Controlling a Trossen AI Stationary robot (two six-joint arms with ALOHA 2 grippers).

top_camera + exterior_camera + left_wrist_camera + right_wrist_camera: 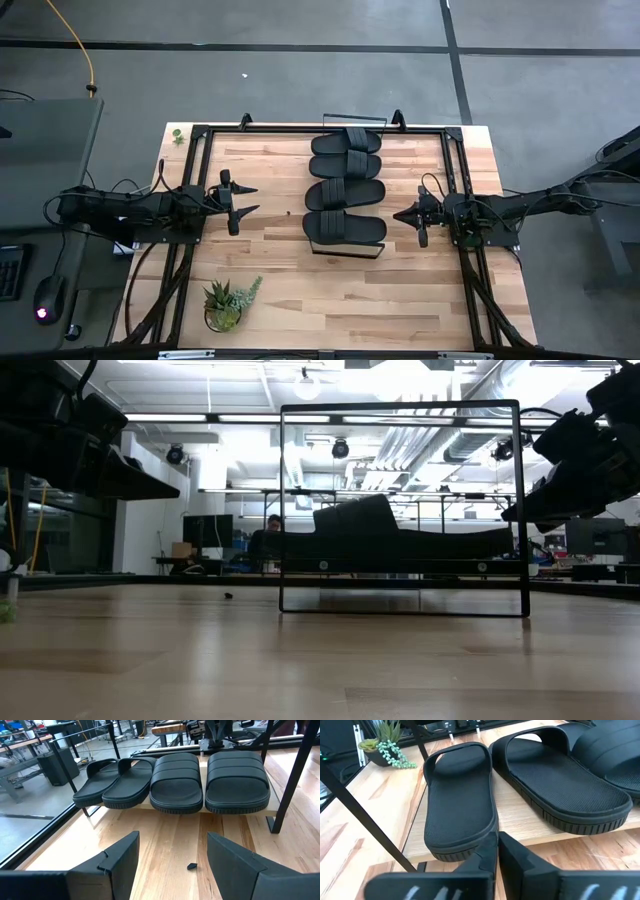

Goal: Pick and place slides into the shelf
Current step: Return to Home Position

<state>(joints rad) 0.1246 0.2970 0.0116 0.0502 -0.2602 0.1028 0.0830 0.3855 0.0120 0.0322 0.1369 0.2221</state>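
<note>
1. Placement looks done to me. All four slides sit soles-down on the shelf, side by side in one row and packed close. You have no slide lying on the bare desk.
2. The shelf stands mid-desk, halfway between the left and right edges, and runs from the far edge toward the middle. The low view shows it end-on, with a slide's profile resting on the board inside the wire frame.
3. Your left gripper is released, fingers spread wide with nothing between them. It hangs toward the desk's left edge, pointing at the shelf and well apart from it.
4. Your right gripper is clenched on nothing, with its fingers almost together. It sits on the right-edge side, near the shelf's near end. Its wrist view puts the end slide's heel just ahead of the fingertips, and I see no contact.
5. My read is that only homing both arms is left. The right arm is the closer one, so watch that it clears the end slide and the wire frame.
6. For clutter, there's a potted succulent by the near-left corner. There's also a small dark speck on the desk between the left gripper and the shelf. Neither looks to be in your way.
</note>
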